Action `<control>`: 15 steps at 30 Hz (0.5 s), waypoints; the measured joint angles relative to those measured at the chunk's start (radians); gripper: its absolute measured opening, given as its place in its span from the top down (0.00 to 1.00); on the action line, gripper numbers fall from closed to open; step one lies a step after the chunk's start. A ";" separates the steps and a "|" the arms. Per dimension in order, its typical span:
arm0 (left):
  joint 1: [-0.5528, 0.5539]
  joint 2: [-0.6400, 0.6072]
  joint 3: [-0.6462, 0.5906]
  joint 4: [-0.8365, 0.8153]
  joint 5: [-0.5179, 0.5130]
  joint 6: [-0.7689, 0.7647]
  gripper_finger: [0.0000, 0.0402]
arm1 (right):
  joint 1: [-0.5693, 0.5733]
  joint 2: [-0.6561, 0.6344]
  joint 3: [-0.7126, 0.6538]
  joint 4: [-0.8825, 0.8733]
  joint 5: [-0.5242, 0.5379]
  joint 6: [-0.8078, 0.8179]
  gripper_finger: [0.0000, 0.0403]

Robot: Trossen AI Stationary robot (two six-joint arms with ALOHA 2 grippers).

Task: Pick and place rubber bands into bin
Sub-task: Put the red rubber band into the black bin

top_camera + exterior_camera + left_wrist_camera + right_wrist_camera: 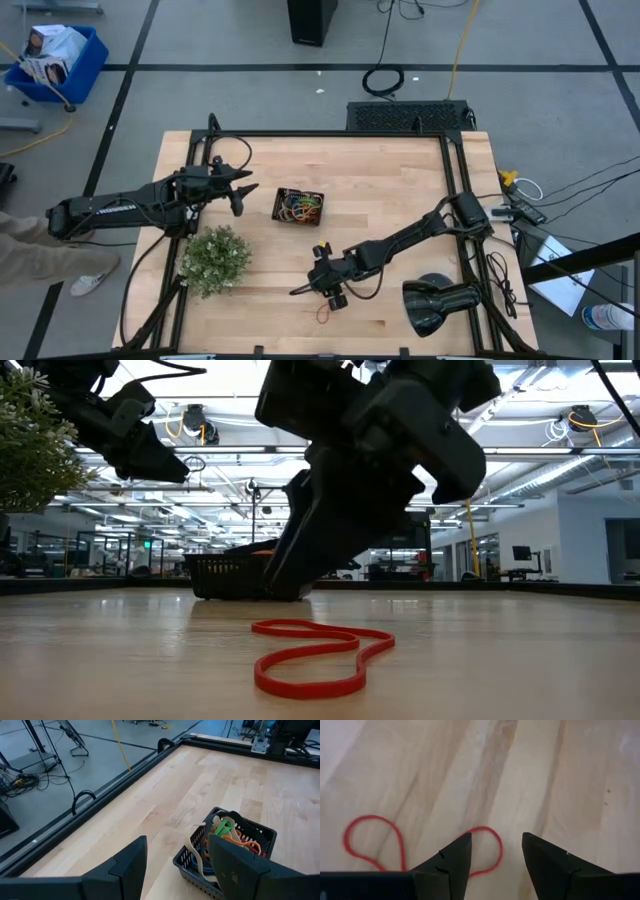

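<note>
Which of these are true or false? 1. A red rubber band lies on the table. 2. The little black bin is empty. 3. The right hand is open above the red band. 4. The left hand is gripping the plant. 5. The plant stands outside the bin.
1. True: the red rubber band lies loose on the wooden table.
2. False: the bin already holds several coloured bands.
3. True: the right hand is open, fingers apart just over the red band.
4. False: the left hand is open and holds nothing, beside the bin.
5. True: the plant stands on the table, apart from the bin.
</note>
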 joint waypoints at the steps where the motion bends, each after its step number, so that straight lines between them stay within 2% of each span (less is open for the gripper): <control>1: 0.000 0.000 0.000 -0.001 0.000 0.000 0.46 | 0.000 0.000 0.000 -0.002 0.006 0.000 0.58; 7: 0.000 0.000 0.000 -0.002 0.000 0.000 0.46 | 0.000 0.000 -0.007 -0.003 0.030 0.003 0.58; 15: 0.000 0.000 0.000 -0.002 0.000 0.000 0.46 | -0.008 -0.001 -0.089 0.067 0.024 0.050 0.65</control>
